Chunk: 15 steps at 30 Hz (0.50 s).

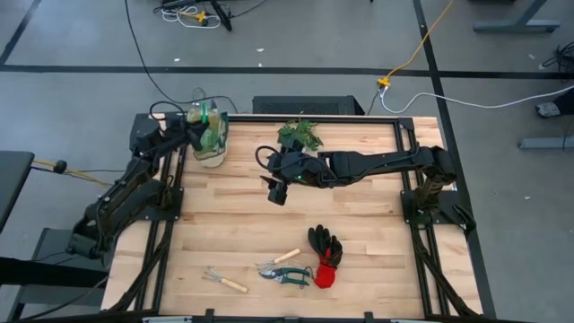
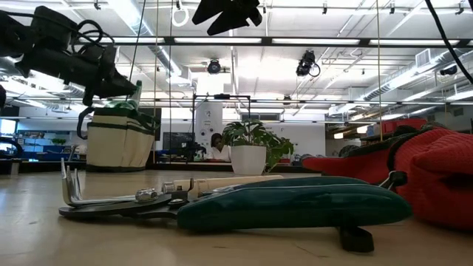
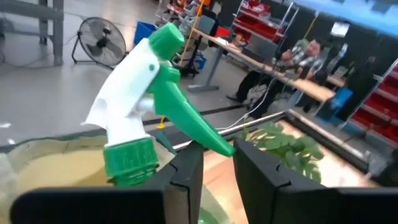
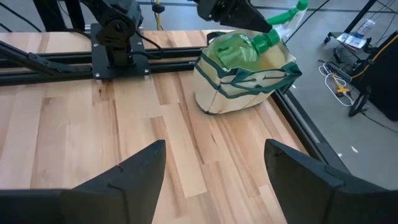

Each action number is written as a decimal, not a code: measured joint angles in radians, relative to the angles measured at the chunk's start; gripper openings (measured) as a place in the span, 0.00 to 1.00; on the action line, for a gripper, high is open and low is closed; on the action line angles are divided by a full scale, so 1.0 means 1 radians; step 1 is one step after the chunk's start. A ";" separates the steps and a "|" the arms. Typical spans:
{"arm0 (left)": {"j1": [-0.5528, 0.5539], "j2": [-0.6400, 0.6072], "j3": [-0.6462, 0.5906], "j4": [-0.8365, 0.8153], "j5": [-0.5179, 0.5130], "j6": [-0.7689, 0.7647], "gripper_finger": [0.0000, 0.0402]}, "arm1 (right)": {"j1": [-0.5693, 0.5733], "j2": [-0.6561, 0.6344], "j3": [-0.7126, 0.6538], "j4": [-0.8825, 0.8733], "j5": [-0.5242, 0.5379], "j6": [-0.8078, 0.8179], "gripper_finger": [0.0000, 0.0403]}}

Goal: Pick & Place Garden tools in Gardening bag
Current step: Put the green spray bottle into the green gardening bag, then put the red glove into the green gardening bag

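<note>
The beige gardening bag (image 1: 213, 144) stands at the table's far left, and the green spray bottle (image 4: 239, 48) lies tilted inside it, its white-and-green head (image 3: 140, 93) sticking out over the rim. My left gripper (image 3: 217, 155) is at the bottle's head above the bag, shut on it. My right gripper (image 4: 214, 162) hovers open and empty over the table's middle (image 1: 275, 190). The black-and-red gloves (image 1: 326, 256), teal-handled shears (image 1: 285, 273), a wooden-handled tool (image 1: 287, 256) and the small hand rake (image 1: 224, 282) lie near the front edge. My left gripper pinches the free end of the spray bottle's green trigger (image 3: 214, 142) between its two fingertips. The fingers come slanting down from the table's left side. The bottle's body rests tilted inside the bag, and its head stands above the rim.
A leafy potted plant (image 1: 300, 135) stands at the far edge, just beyond my right arm's wrist. Bare wood lies between the bag and the tools near the front. The room beyond holds people at desks.
</note>
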 joint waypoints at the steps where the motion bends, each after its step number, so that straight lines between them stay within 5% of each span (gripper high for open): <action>1: 0.000 0.000 0.000 -0.006 0.006 0.009 0.22 | 0.000 0.000 0.000 0.000 0.000 0.001 0.68; 15: 0.000 -0.001 0.000 -0.096 0.102 0.010 0.20 | 0.000 0.000 0.000 0.000 -0.001 0.009 0.68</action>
